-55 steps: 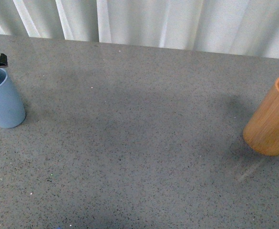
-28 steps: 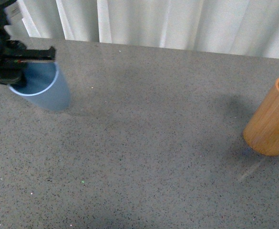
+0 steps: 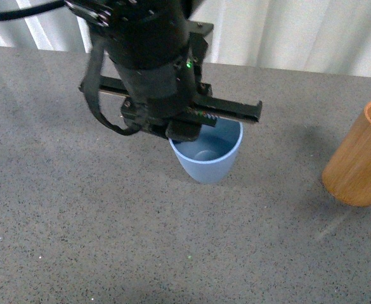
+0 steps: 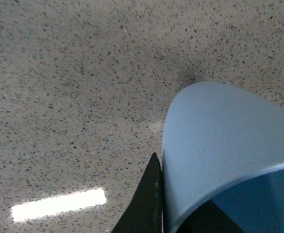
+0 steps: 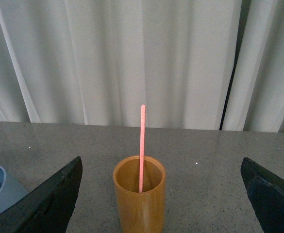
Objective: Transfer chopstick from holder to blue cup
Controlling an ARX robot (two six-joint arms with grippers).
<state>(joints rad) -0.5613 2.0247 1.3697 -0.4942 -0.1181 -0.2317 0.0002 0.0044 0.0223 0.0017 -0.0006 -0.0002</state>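
Carrying appears to be the step in hand. The left end effector pinches the rim wall of the blue cup, one finger outside the wall and the other inside. Whether the cup base touches the worktop cannot be told. The right end effector is spread wide and holds nothing. The chopstick stands in the holder, straight ahead of the right end effector and between the lines of its two fingers. It is not yet gripped, so the transfer proper is judged not begun. The holder sits well apart from the left end effector, on the right arm's side.

Risks, as judged:
- The cup is held by one wall only, so a hard stop or a tilted set-down could swing it in the pinch or tip it over.
- A cup set too near the holder could crowd the right arm's approach.
- The chopstick is thin and loose in the holder, so an off-centre closure could push it aside or drag the holder.

Views:
- Right wrist: shows the whole stick rising above the rim. The front view cuts the holder at its edge and shows only a short bit of stick.
- Left wrist: alone shows finger against cup wall, which the arm hides from the front.
- Front: shows the gap between cup and holder.
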